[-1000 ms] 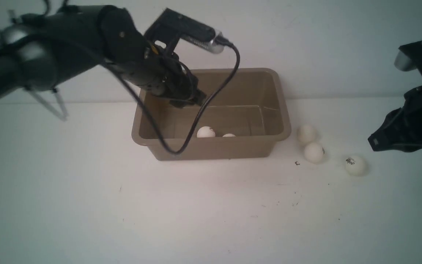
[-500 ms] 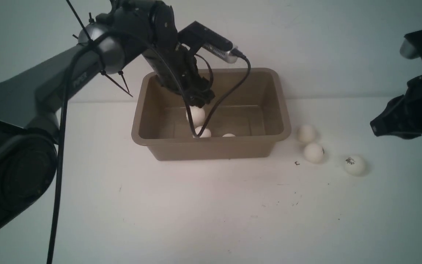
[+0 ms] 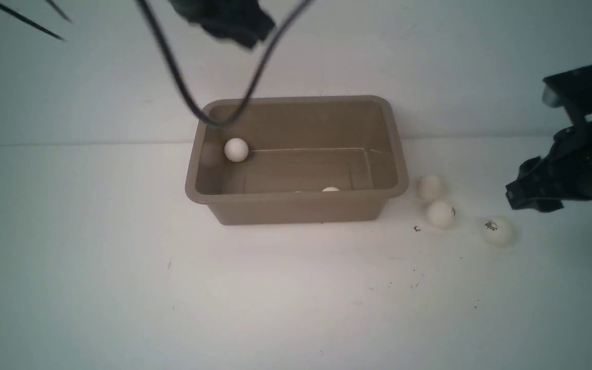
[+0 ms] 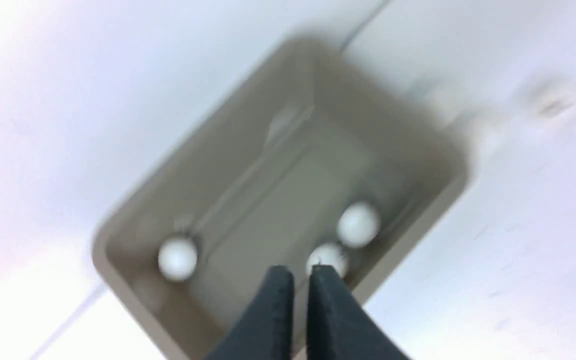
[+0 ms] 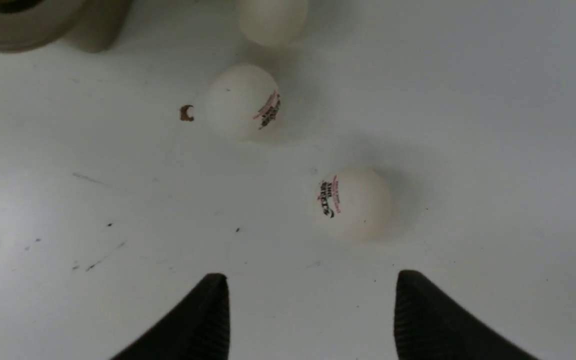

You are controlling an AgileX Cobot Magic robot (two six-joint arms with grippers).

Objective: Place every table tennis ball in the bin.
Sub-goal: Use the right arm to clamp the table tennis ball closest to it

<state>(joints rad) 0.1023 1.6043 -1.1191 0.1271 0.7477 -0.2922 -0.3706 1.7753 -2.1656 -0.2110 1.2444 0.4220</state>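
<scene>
Nearest on the white table (image 3: 275,308), the small off-white round logo-printed ball (image 3: 496,230) lies loose. The black right hand (image 5: 313,280) hovers just beside it, spread wide and holding nothing. Here's the danger: that ball looks smooth and light, so if one finger lands first, I reckon it squirts away across the table. Just behind, a second off-white ball (image 3: 440,214) and a third ball (image 3: 429,186) sit close together near the bin's right end, and a stray nudge could set them rolling. Further back, the rectangular taupe-brown plastic bin (image 3: 296,208) holds three more balls, one corner ball (image 3: 235,149) at its far left. Farthest and highest, the black left hand (image 4: 295,275) hangs over the bin, fingers narrow, nothing between them. Its dangling black cable (image 3: 214,115) crosses the bin's far-left corner. Whether it touches, I cannot tell, but a snag there could drag the bin.
</scene>
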